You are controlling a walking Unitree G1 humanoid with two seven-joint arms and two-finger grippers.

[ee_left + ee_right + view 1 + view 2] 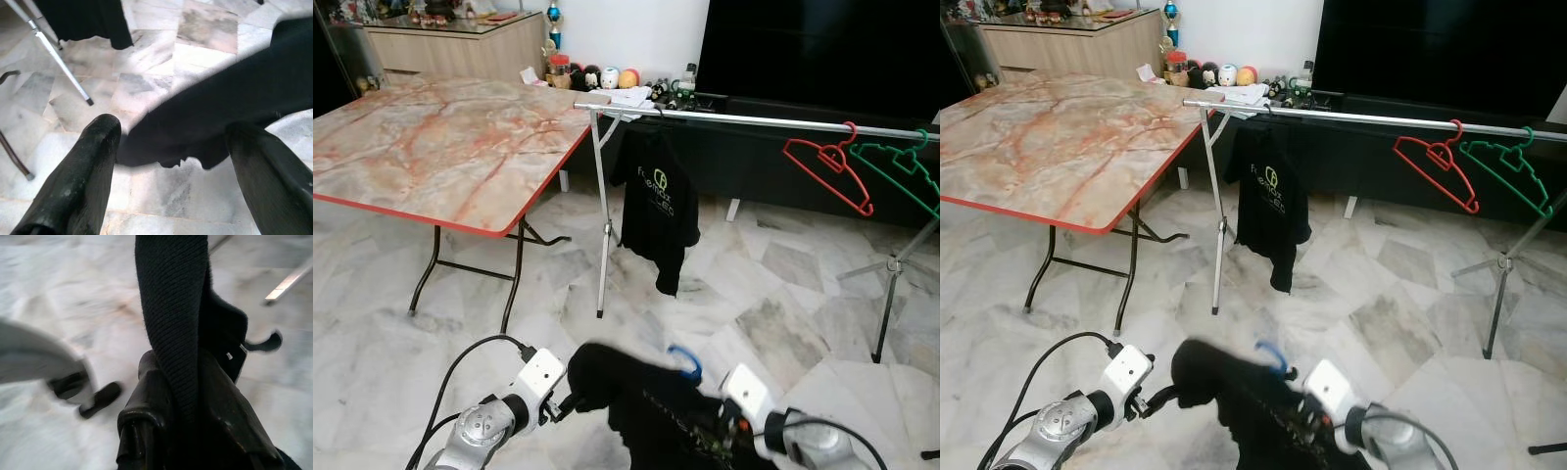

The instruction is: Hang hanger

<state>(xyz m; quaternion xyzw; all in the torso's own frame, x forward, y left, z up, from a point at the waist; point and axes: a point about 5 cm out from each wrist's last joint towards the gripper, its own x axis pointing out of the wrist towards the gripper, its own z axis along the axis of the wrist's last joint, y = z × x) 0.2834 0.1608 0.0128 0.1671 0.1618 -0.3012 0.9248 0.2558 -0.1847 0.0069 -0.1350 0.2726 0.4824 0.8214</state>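
**black shirt on blue hanger held low, short of the rail**

right gripper clenched on a band of the black shirt, cloth pinched between both fingers at 6 o'clock in the head views. left gripper spread wide, fingers apart on either side of a hanging shirt edge, not pressing it; seen at 7 o'clock low in the left eye view. blue hanger hooked up out of the shirt's collar, between the two arms. marble floor beneath. further out at 12 o'clock, metal rail on a folding stand, carrying a second black shirt near its left end. red hanger and green hanger side by side on the rail at 2 o'clock. marble-top table at 10 o'clock.
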